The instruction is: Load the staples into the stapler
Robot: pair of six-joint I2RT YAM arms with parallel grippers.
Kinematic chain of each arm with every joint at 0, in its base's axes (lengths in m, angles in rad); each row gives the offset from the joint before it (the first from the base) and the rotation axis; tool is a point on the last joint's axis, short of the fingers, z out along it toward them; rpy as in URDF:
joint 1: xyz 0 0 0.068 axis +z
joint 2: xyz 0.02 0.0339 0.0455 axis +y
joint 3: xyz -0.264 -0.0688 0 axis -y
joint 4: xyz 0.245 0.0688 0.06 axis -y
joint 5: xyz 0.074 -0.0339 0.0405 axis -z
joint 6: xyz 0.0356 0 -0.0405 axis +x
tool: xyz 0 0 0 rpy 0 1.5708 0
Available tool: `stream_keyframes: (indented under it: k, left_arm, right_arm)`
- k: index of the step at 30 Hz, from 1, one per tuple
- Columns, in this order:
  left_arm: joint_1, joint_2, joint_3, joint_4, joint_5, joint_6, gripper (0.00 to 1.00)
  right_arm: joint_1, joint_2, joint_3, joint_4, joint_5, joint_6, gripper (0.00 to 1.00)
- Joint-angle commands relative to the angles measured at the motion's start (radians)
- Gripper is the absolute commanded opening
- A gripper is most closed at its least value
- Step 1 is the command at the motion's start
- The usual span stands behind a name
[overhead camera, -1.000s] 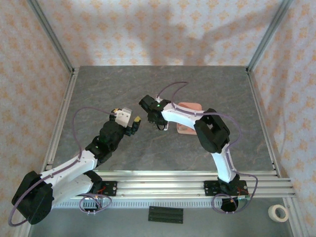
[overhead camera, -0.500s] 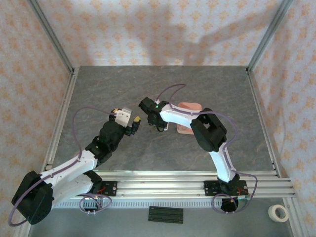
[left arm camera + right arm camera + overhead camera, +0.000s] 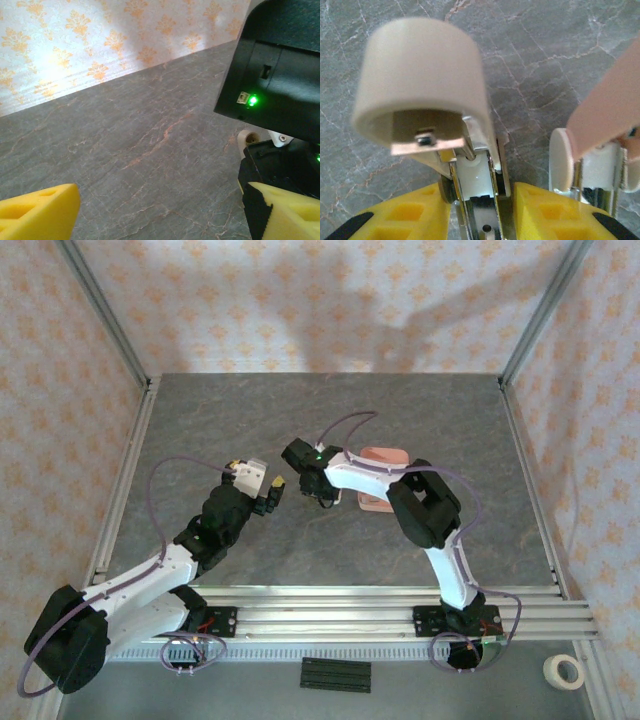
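Note:
My right gripper [image 3: 480, 200] is part open around the stapler [image 3: 427, 85], yellow fingers [image 3: 415, 212] on either side of its metal channel. The pale cover is flipped up, its rounded hollow end towards the camera. In the top view this gripper [image 3: 322, 496] hangs over the table's middle, just left of the salmon-pink tray [image 3: 388, 454]. My left gripper [image 3: 272, 490] stands open a short way to its left, with nothing between the yellow fingers [image 3: 40, 210]. In the left wrist view the gripper [image 3: 160, 215] faces bare table, and a pale rounded end of the stapler [image 3: 248, 137] shows under the right arm's black wrist [image 3: 280, 75]. The staples are hidden.
A salmon-pink slab [image 3: 607, 110] and a pale disc-ended part [image 3: 561, 160] lie right of the right fingers. The right arm covers much of the tray. Rails [image 3: 400, 605] run along the near edge; a tape roll [image 3: 568, 671] and a black strip [image 3: 335, 674] lie beyond them.
The right arm's elbow and wrist have shifted slightly left, the stapler between its fingers. The left arm has not moved.

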Motion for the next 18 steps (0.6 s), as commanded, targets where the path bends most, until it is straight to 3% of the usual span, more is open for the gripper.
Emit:
stream_keyframes:
  k: [1,8,18]
  left_arm:
    - [-0.002,0.002,-0.017,0.011,-0.018,0.016,0.86]
    - [-0.001,0.004,-0.025,0.021,-0.020,0.023,0.86]
    - [0.001,0.051,-0.008,0.022,0.029,-0.038,0.90]
  right_arm:
    - [0.008,-0.071,-0.016,-0.027,0.021,-0.002,0.38]
    - [0.011,-0.137,-0.027,-0.040,0.027,-0.011,0.45]
    - [0.001,-0.267,-0.080,-0.068,0.024,-0.021,0.46]
